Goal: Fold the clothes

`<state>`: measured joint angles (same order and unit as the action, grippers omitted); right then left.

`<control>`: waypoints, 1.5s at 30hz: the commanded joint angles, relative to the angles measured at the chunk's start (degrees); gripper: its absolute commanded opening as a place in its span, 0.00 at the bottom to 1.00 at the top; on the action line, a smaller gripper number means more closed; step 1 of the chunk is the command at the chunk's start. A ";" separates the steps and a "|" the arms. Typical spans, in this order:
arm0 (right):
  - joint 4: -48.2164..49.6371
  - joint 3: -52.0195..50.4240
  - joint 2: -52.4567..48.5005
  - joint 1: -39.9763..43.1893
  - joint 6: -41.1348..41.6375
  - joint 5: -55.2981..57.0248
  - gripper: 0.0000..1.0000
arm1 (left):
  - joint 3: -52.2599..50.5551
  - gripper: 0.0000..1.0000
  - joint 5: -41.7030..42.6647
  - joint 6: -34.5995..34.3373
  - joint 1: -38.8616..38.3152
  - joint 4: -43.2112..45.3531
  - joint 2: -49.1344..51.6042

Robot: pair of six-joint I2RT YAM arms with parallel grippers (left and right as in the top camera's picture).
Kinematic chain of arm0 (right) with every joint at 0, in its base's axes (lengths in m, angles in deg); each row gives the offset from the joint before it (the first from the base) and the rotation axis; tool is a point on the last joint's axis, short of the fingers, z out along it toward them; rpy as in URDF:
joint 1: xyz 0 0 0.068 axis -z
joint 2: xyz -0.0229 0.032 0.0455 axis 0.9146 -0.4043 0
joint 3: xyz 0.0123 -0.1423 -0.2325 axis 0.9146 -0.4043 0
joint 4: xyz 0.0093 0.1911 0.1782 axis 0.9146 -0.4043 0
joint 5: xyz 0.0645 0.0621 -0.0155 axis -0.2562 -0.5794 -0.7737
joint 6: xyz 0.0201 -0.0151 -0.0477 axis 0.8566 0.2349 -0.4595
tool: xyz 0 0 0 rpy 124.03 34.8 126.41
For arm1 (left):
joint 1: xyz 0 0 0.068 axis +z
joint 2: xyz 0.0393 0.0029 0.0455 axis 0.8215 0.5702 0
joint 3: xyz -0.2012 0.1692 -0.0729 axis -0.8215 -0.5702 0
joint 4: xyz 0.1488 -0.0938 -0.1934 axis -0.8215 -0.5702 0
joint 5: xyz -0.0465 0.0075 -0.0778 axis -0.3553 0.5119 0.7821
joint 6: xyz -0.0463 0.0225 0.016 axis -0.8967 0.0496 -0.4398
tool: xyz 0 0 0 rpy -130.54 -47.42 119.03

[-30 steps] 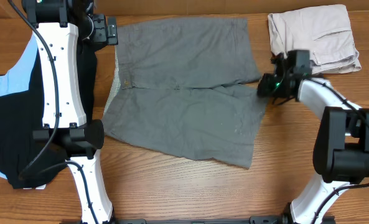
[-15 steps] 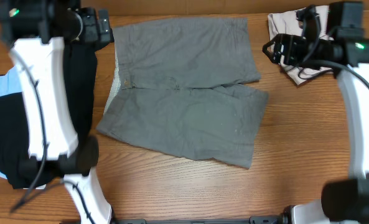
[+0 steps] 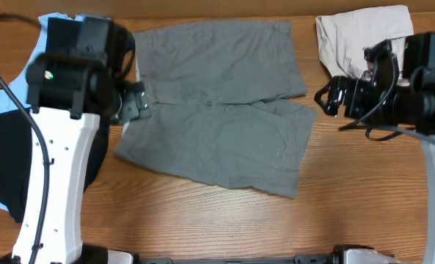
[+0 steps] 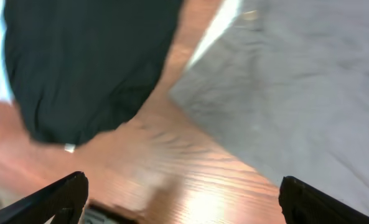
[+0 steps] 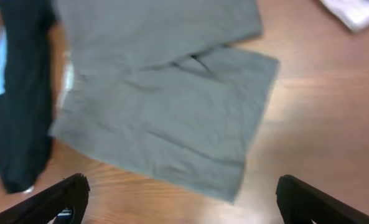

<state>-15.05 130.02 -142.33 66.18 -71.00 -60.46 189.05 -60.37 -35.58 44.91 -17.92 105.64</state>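
**Grey shorts [image 3: 217, 110] lie flat between two wide grippers**

The shorts are spread in one layer on the wooden table [image 3: 349, 213] and are not yet folded. Their long axis, from waistband to hems, runs from the left gripper [image 3: 134, 103] across to the right gripper [image 3: 331, 97].

The left fingers [image 4: 60, 193] stand wide apart and hold nothing. The waistband corner lies ahead of them, toward the inner finger, and bare wood is between the tips. The right fingers [image 5: 308, 196] also stand wide and empty. The whole garment lies ahead of them, with the split between the two legs almost on their middle line.

I judge the left gripper to be the nearer one. From above it overlaps the waistband edge, while the right gripper stays just beside the hems, over wood.

The cloth looks thin and a little wrinkled, so a low pinch at an edge should lift it. Room is tight on both sides. The black T-shirt [image 3: 4, 161] lies just beyond the outer left finger, and the beige shorts [image 3: 364, 37] lie behind the right gripper. A careless grasp could catch either one.
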 commanded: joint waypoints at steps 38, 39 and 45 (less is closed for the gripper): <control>20.76 -39.78 0.83 -15.78 31.80 10.84 0.83 | -62.97 0.26 7.80 -35.67 12.13 73.24 9.90; 20.79 -40.54 0.83 -15.78 33.73 10.86 0.82 | -62.97 0.17 8.11 -35.69 12.13 73.61 10.71; 22.49 -46.99 0.83 -15.78 43.87 10.86 0.78 | -62.97 0.04 10.12 -35.69 12.13 75.52 13.38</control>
<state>6.30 86.43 -141.91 50.69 -35.61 -49.51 127.98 -53.59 -71.36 57.10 57.38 113.69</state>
